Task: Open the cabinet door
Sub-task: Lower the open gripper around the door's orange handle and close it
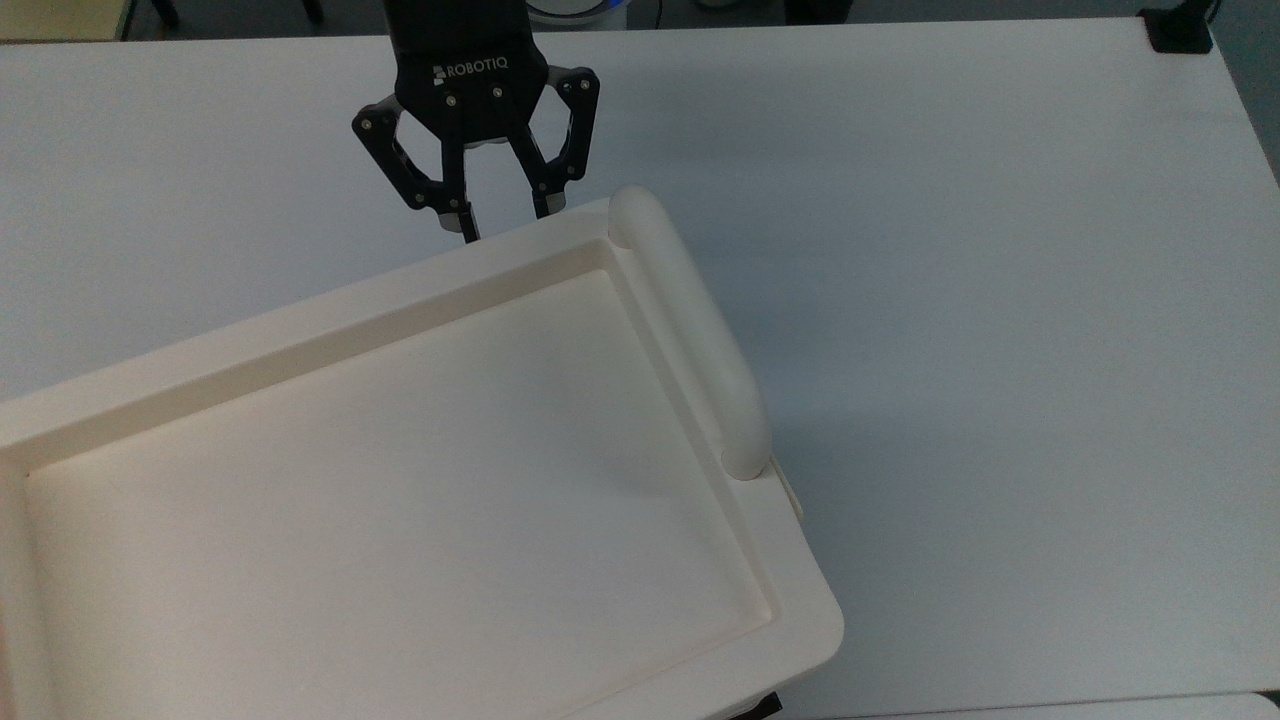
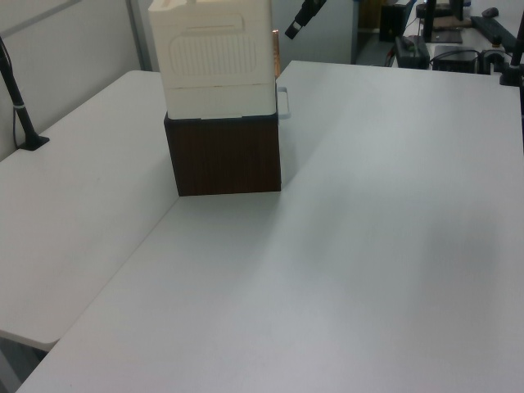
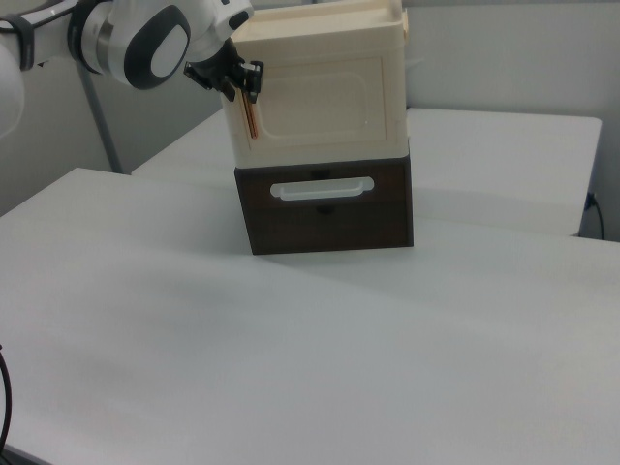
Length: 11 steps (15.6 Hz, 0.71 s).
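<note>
Gripper: the Robotiq gripper (image 1: 507, 224) points down with its 2 fingers spread moderately wide and nothing between them. In the top view its tips dip behind the cabinet's (image 1: 330, 305) far long rim, close to the corner where the bar handle (image 1: 690, 330) begins.
Cabinet door: the cream panel (image 3: 320, 92) on the cabinet's far long side in the top view, above the dark brown drawer unit (image 3: 329, 218). The whole stack stands toward the top view's lower left corner of the worktop (image 1: 1000, 250).
Key relation: in the right view the gripper (image 3: 240, 82) sits just beside the door's left upright edge, near its top. The door spreads away toward the right view's right.
Door edge axis: upright, marked by a thin orange strip (image 3: 250, 116).
Contact: cannot tell whether a finger touches the edge.
Judgement: the next move likely closes the fingers on the orange strip.
</note>
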### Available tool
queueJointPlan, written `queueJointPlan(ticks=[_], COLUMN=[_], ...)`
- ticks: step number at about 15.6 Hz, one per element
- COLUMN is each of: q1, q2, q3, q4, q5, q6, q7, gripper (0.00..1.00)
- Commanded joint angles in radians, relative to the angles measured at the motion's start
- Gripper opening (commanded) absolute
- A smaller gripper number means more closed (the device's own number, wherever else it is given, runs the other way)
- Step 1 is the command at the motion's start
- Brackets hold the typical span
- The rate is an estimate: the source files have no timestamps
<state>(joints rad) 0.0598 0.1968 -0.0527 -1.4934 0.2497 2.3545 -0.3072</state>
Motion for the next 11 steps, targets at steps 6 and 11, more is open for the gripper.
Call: queueJointPlan(ticks=[6,11], q1=[0.006,0.006], q2=[0.045,0.075], q3=[0.028,0.028], q4=[0.030,0.044], q5=[0.016,0.016], q6=[0.078,0.123], q7=[-0.024,-0.024], gripper=[0.38,0.38])
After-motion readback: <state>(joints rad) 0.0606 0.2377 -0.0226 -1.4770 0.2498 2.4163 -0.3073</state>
